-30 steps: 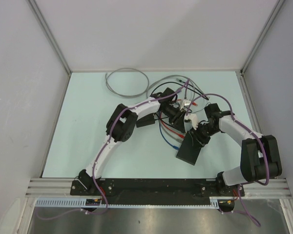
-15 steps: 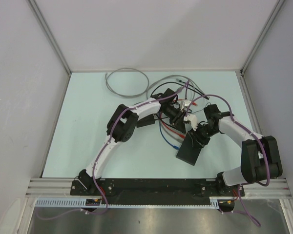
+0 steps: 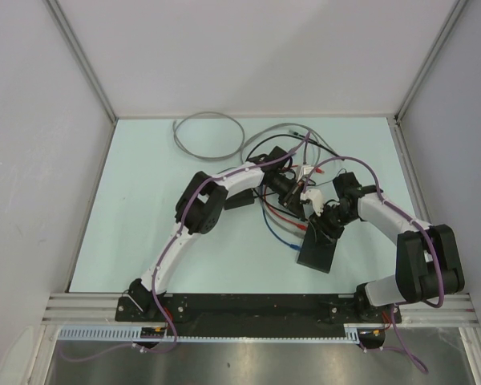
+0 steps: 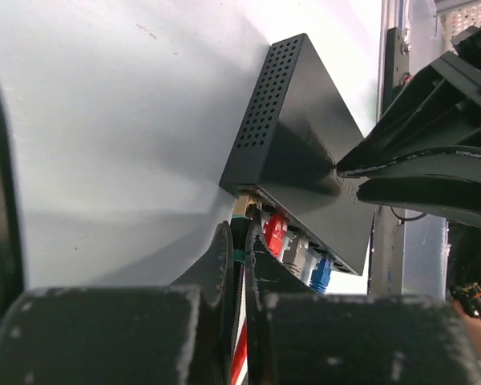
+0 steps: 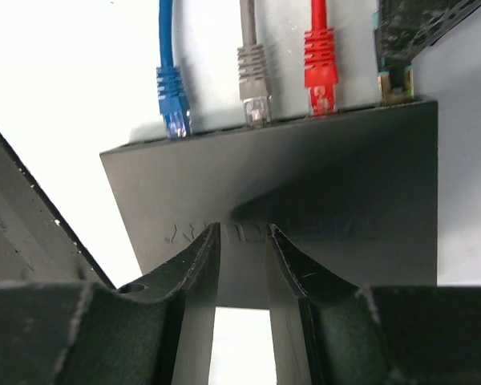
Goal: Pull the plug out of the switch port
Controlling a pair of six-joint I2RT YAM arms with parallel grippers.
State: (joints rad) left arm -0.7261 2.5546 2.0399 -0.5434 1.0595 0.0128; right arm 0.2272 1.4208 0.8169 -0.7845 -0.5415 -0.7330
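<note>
The switch (image 3: 317, 253) is a flat matte-black box lying right of the table's middle, toward the front edge. Its port edge (image 4: 293, 241) holds blue (image 5: 174, 100), grey (image 5: 255, 84) and red (image 5: 321, 80) plugs side by side. At the corner port sits a black plug with a gold tip (image 4: 242, 207). My left gripper (image 4: 240, 237) is shut on this plug's black body right behind the port; it also shows in the top view (image 3: 306, 208). My right gripper (image 5: 242, 233) rests its slightly parted fingertips on the switch's top face, with nothing between them.
A smaller black brick (image 3: 239, 200) lies under my left arm. A grey cable loop (image 3: 200, 132) lies at the back left. Red, blue and black cables (image 3: 276, 224) tangle around the switch's far end.
The switch has turned on the table: its near end swung right and it now lies straighter. Both grippers stay at its far end, shifted slightly with it.
</note>
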